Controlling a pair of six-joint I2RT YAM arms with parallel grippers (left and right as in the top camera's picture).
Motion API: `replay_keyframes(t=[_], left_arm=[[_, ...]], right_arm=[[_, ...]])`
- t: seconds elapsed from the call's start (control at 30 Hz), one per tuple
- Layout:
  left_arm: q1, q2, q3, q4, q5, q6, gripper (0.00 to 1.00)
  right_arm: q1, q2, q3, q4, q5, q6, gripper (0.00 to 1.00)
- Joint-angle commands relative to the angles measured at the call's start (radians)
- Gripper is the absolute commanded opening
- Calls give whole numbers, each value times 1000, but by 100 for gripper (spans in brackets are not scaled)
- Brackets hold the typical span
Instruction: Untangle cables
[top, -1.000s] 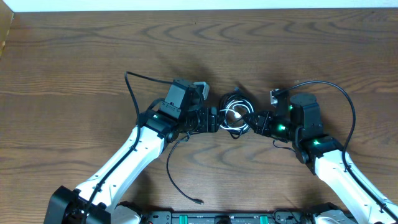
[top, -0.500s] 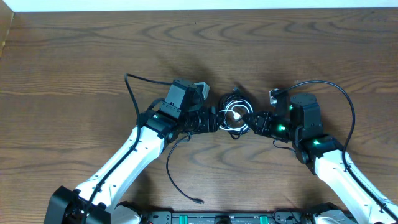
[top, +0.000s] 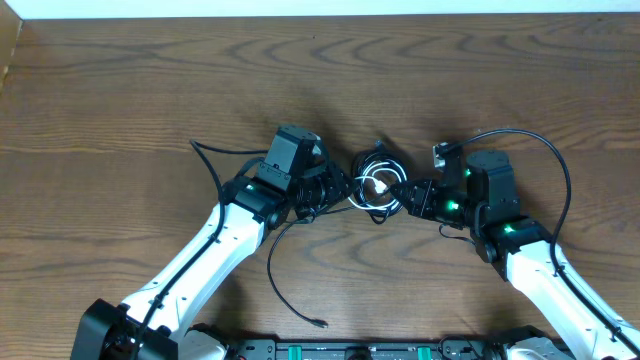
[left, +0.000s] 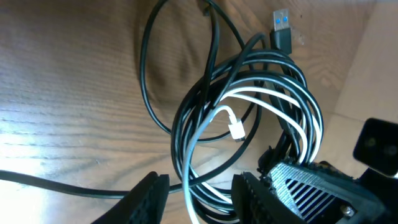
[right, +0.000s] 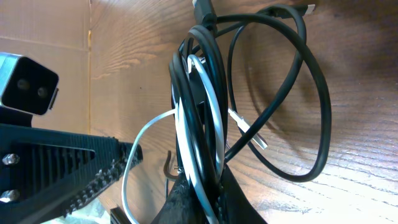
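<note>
The cables (top: 378, 185) are a coiled bundle of black cords with a whitish strand, lying mid-table between both grippers. My right gripper (top: 403, 197) is shut on the bundle's right side; in the right wrist view the fingers (right: 198, 198) pinch several black strands and the white one (right: 205, 93). My left gripper (top: 343, 190) is open at the bundle's left side. In the left wrist view its jaws (left: 199, 200) straddle a few strands of the bundle (left: 249, 106) without closing. A blue-tipped USB plug (left: 283, 28) and a white plug (left: 236, 129) show.
A loose thin black cord (top: 272, 268) trails from under the left arm toward the front edge, ending in a plug (top: 318, 323). Thicker arm wires loop beside the left arm (top: 207, 158) and the right arm (top: 558, 165). A cardboard edge (top: 8, 55) stands at far left.
My left wrist has turned and its jaws have spread open around the bundle's left strands. The left arm's wire has swung left. The right gripper and bundle have held still.
</note>
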Motion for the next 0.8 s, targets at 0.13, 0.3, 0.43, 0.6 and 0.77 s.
replay_keyframes(t=[0.13, 0.3, 0.43, 0.6, 0.77], left_arm=[[-14, 2, 2, 1, 49, -146, 35], [-21, 2, 2, 44, 5, -158, 8], [2, 2, 2, 136, -19, -140, 8], [26, 2, 2, 240, -19, -110, 8], [-2, 2, 2, 192, -24, -61, 8]], right_arm=[[3, -4, 7, -5, -23, -21, 1], [3, -4, 7, -8, -27, -21, 1], [3, -4, 7, -14, -30, -21, 1], [3, -4, 7, -25, -29, -21, 1], [3, -4, 7, -21, -29, -21, 1]])
